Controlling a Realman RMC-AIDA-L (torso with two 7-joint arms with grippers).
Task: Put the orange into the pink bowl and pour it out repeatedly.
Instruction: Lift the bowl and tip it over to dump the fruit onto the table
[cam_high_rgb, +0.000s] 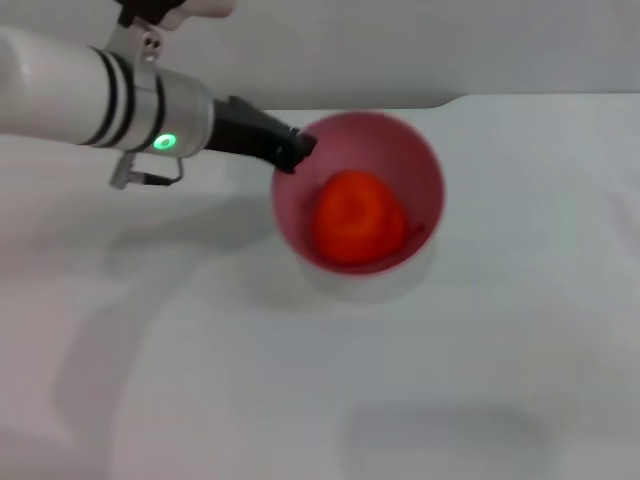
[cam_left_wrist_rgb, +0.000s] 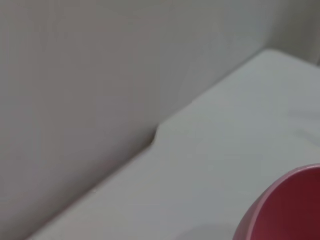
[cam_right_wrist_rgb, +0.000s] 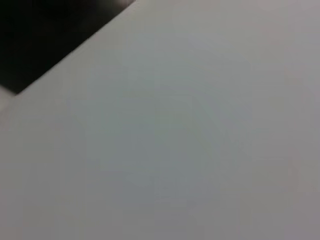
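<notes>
The pink bowl is held off the white table, tilted with its opening toward me. The orange lies inside it, against the lower wall. My left gripper reaches in from the left and is shut on the bowl's left rim. A part of the bowl's pink rim shows in the left wrist view. The right gripper is out of view; its wrist view shows mostly bare table.
The white table spreads all around under the bowl. Its back edge meets a pale wall, with a step in the edge at the back right. The table edge shows in the right wrist view.
</notes>
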